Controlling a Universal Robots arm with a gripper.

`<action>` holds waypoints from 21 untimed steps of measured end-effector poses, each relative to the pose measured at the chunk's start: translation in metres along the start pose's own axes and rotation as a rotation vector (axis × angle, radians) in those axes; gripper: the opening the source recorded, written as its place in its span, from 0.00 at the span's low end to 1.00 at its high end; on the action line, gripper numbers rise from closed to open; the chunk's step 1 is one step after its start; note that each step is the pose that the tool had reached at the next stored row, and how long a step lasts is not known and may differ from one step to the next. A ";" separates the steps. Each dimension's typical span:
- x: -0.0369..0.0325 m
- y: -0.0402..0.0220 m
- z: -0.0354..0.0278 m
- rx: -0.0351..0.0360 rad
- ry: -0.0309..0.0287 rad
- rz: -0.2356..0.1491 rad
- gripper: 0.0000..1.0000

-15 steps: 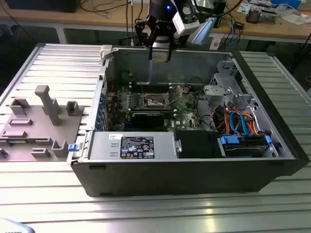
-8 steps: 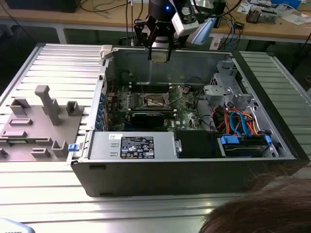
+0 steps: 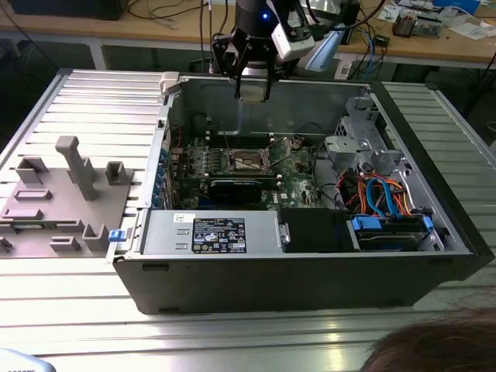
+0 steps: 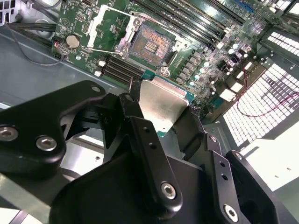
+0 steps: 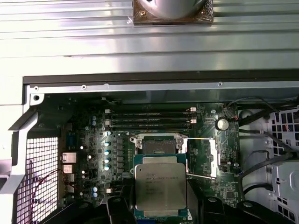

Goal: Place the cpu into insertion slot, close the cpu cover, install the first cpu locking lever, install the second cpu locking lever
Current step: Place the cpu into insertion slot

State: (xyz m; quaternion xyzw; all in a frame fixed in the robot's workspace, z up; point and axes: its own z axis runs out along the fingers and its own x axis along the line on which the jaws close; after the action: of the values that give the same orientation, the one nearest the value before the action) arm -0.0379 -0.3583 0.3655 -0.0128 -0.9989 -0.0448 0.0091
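Observation:
My gripper (image 3: 254, 91) hangs above the open computer case, near its far wall, and is shut on the cpu (image 5: 160, 186). The cpu is a flat square chip with a dull silver top, clamped by its edges between the two black fingers (image 4: 140, 135). The insertion slot (image 5: 156, 145) lies bare on the green board directly below and ahead of the chip, also seen as the dark socket (image 4: 150, 44). The cpu cover (image 5: 214, 157) is flipped open beside the slot, with thin wire levers along its sides. In the exterior view the slot (image 3: 246, 161) sits mid-board.
Long memory slots (image 5: 149, 119) run beside the socket. A black graphics card (image 3: 236, 188) lies in front of it, then the power supply box (image 3: 225, 232). A drive cage with blue cables (image 3: 387, 209) fills the case's right. A grey fixture (image 3: 70, 178) stands outside, left.

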 end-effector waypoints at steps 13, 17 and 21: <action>0.0008 -0.0011 0.0120 -0.0001 0.0000 0.000 0.54; 0.0008 -0.0012 0.0129 -0.0001 0.0000 0.000 0.54; 0.0008 -0.0013 0.0141 0.0000 0.0000 0.000 0.54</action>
State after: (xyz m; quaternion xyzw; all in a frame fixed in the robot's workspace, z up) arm -0.0390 -0.3582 0.3513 -0.0128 -0.9989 -0.0448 0.0091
